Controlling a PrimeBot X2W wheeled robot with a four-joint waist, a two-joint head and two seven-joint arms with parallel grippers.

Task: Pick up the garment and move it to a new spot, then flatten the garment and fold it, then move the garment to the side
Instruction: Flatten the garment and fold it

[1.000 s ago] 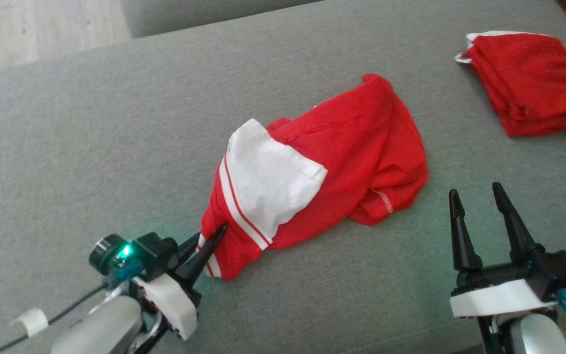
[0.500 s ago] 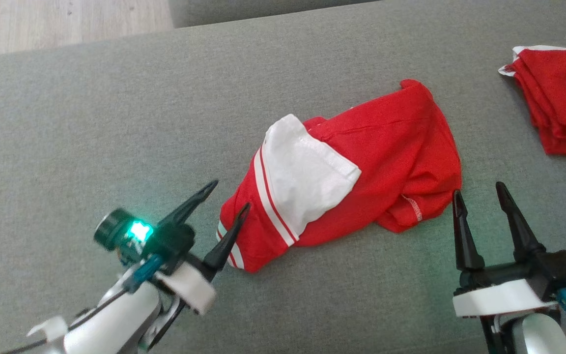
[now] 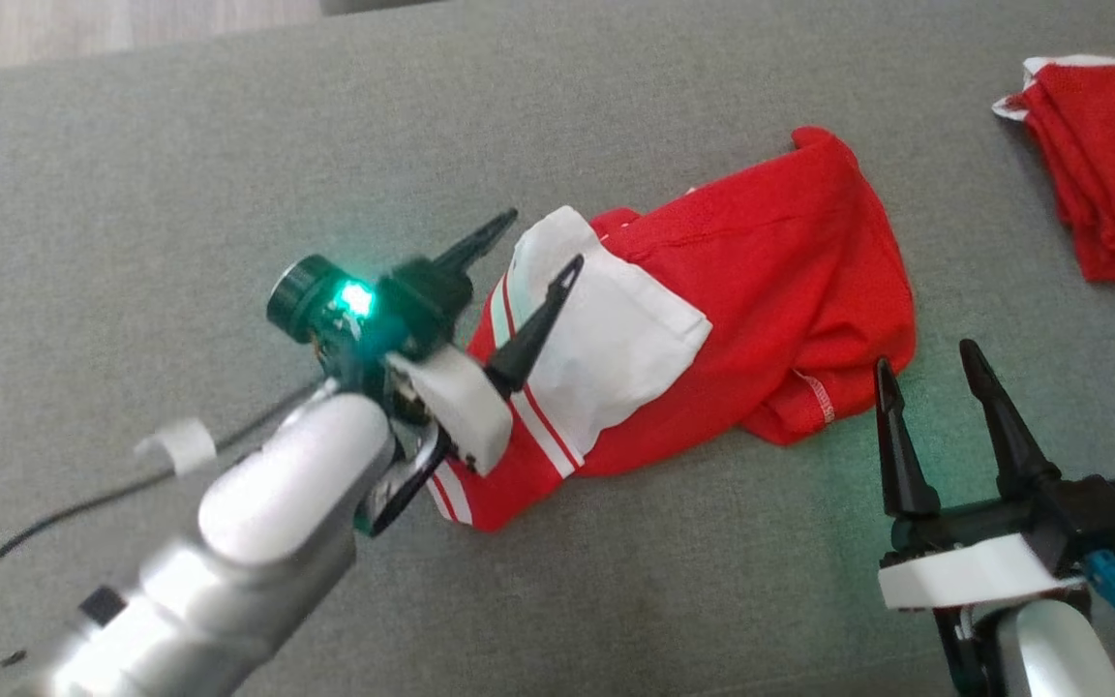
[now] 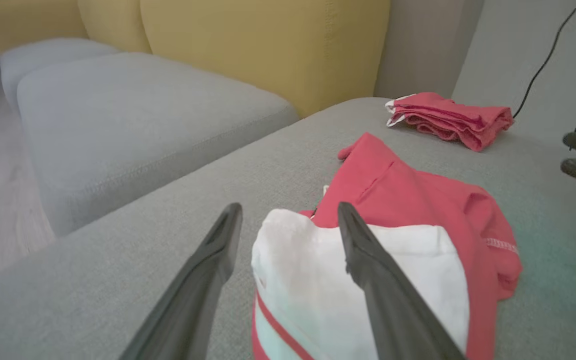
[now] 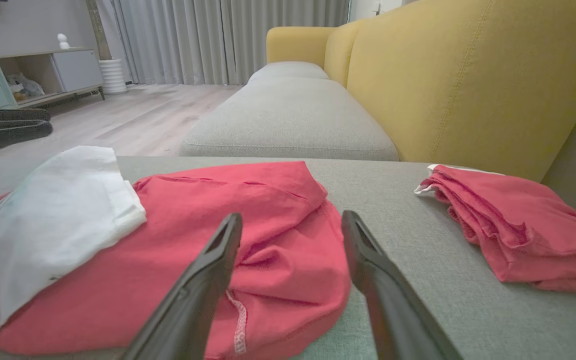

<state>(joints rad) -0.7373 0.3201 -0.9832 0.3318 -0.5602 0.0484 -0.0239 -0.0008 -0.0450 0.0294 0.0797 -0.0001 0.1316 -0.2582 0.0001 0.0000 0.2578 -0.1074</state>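
A grey sofa cushion (image 3: 132,194) carries everything, and the garment (image 3: 770,281) lies crumpled at its centre in the head view, its long axis running from 8 o'clock to 2 o'clock, with a white panel (image 3: 606,339) folded over the red mesh at the 8 o'clock end. A second, folded red cloth (image 3: 1114,165) sits well apart at 2 o'clock and is cut off by the frame edge. The left gripper (image 3: 546,237) hovers at the garment's 9 o'clock edge with its fingers spread wide and holding nothing. Whether the finger over the white panel touches it cannot be told. The right gripper (image 3: 923,354) is parked just off the garment's 5 o'clock edge, fingers likewise parted and empty. The cloth is judged light, soft and limp: it is expected to sag and slide between layers, so a firmer hold is probably offered by the striped trim (image 3: 538,426) or a stitched hem than by loose mesh. No numerals can be seen, the layering underneath is hidden, and the 8 o'clock corner is partly masked by the left wrist.
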